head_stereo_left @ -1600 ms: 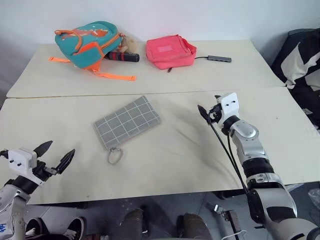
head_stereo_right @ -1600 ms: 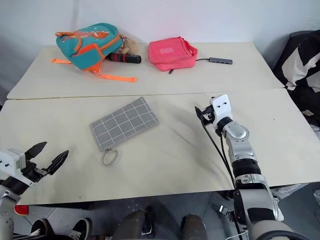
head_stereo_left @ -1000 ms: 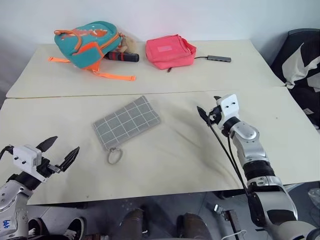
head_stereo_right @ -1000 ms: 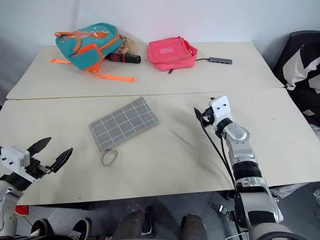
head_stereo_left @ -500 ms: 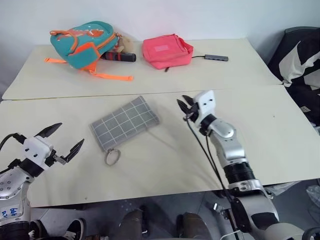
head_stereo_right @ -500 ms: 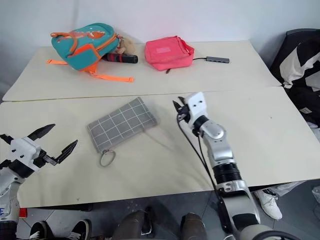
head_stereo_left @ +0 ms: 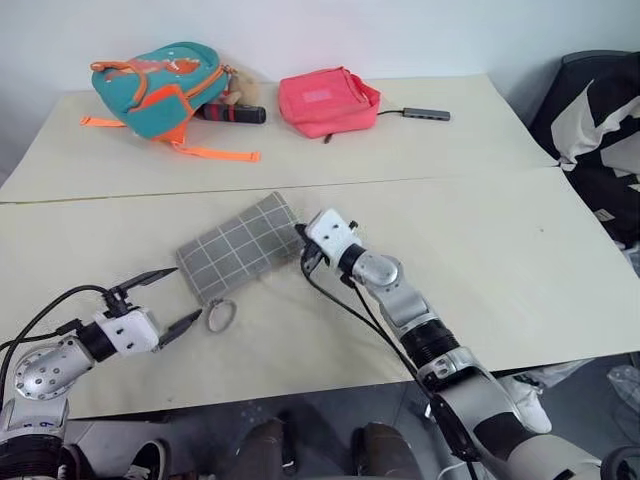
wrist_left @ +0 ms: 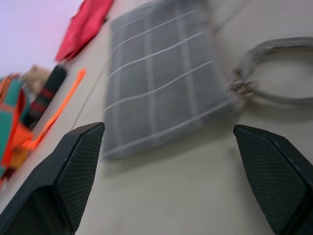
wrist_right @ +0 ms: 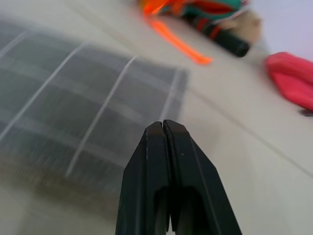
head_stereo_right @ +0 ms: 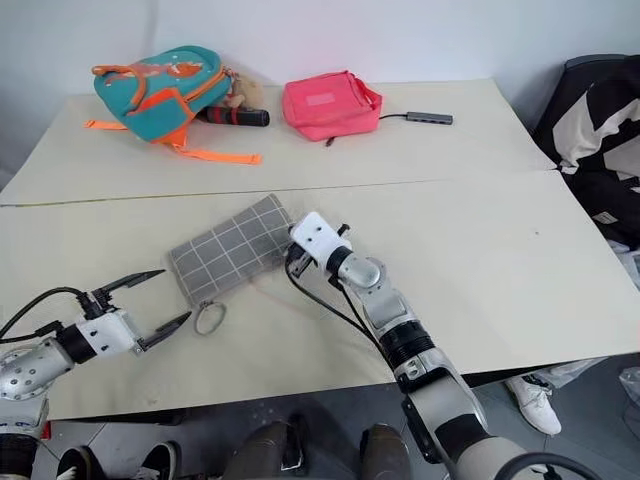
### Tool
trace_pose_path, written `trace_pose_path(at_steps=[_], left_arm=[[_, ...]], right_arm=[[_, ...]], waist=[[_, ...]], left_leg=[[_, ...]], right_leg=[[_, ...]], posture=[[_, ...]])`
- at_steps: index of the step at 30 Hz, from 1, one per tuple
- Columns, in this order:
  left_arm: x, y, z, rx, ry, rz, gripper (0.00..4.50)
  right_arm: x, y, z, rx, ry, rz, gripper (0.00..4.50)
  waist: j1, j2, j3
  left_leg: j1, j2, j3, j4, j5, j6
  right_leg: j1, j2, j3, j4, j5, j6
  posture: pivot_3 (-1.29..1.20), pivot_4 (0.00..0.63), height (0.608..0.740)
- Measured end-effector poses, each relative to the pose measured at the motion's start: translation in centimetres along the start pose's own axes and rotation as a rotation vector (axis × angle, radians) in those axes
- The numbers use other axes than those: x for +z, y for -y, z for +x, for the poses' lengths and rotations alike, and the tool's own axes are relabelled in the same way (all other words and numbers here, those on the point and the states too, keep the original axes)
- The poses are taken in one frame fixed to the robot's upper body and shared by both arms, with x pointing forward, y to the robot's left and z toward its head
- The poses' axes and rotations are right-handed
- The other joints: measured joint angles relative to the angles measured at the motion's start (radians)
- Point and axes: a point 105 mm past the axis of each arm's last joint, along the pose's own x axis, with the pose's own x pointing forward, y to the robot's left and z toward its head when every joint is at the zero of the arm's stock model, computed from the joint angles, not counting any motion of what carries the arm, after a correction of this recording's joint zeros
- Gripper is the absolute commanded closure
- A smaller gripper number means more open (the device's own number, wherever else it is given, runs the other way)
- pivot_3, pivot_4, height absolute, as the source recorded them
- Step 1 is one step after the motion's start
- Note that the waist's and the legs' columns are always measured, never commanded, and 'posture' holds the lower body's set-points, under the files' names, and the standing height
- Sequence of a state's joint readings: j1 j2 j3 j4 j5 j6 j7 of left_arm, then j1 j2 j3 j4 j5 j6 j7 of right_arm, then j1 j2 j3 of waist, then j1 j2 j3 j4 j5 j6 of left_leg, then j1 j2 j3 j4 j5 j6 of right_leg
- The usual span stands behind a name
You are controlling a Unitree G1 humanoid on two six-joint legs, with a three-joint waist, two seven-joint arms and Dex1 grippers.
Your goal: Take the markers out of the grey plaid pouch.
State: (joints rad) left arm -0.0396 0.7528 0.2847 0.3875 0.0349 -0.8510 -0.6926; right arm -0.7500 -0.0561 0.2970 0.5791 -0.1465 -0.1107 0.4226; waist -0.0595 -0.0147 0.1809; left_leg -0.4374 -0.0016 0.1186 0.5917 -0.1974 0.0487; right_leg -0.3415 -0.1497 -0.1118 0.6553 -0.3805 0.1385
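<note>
The grey plaid pouch (head_stereo_left: pixel 243 246) is lying zipped, no markers out yet. The left gripper (head_stereo_left: pixel 166 298) is waiting wide open; the right gripper (wrist_right: pixel 164 128) is pinched shut, empty.

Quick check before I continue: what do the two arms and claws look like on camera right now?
Both arms are silver-grey metal with black ribbed joint bands and loose black cables. Each wrist carries a white boxy housing. The left claw and right claw have black, pointed fingers with finely textured pads.

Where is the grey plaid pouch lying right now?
In the left eye view, the grey plaid pouch lies on the near table, left of centre, between the two end effectors, its zipper ring toward the robot.
</note>
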Motion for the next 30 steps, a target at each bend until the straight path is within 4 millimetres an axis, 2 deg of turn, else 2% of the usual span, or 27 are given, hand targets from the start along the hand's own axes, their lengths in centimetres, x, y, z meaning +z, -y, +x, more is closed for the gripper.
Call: trace_pose_path(at_steps=[8, 15, 17, 23, 30], left_arm=[[-0.1, -0.5, 0.5, -0.003, -0.007, 0.095, 0.00], [0.1, -0.8, 2.4, -0.011, 0.013, 0.179, 0.00], [0.3, -1.1, 3.6, -0.017, 0.021, 0.209, 0.00], [0.4, -1.4, 5.1, -0.016, 0.037, 0.217, 0.00], [0.3, -1.4, 3.8, -0.056, 0.043, 0.242, 0.00]], right_arm=[[-0.6, -1.4, 0.3, 0.026, -0.026, 0.001, 4.46], [-1.1, -0.7, 0.0, 0.000, -0.055, -0.010, 4.46], [-1.3, -0.3, -0.1, -0.009, -0.061, -0.009, 4.46], [-1.3, -0.2, -0.2, -0.014, -0.062, 0.000, 4.46], [-0.8, 0.0, -0.3, -0.027, -0.042, 0.017, 4.46]], waist=[[0.002, 0.000, 0.000], [0.008, 0.000, 0.000], [0.017, 0.000, 0.000], [0.027, 0.001, -0.001], [0.017, 0.001, -0.002]], left_leg=[[0.000, 0.000, 0.000, 0.000, 0.000, 0.000], [0.002, -0.001, -0.001, 0.000, 0.000, -0.001], [0.002, -0.001, -0.001, 0.000, 0.001, -0.001], [0.003, -0.001, -0.001, 0.000, 0.001, -0.001], [0.003, 0.000, 0.000, -0.001, 0.001, -0.002]], right_leg=[[0.000, 0.000, 0.000, 0.001, 0.000, 0.000], [0.001, -0.001, 0.000, 0.003, 0.000, 0.000], [0.001, -0.001, 0.000, 0.004, 0.000, 0.000], [0.001, -0.001, 0.000, 0.004, 0.000, 0.000], [0.000, 0.000, 0.000, 0.004, 0.000, 0.000]], posture=[[0.00, 0.150, 0.740], [0.00, 0.150, 0.740], [0.00, 0.150, 0.740], [0.00, 0.150, 0.740], [0.00, 0.150, 0.740]])
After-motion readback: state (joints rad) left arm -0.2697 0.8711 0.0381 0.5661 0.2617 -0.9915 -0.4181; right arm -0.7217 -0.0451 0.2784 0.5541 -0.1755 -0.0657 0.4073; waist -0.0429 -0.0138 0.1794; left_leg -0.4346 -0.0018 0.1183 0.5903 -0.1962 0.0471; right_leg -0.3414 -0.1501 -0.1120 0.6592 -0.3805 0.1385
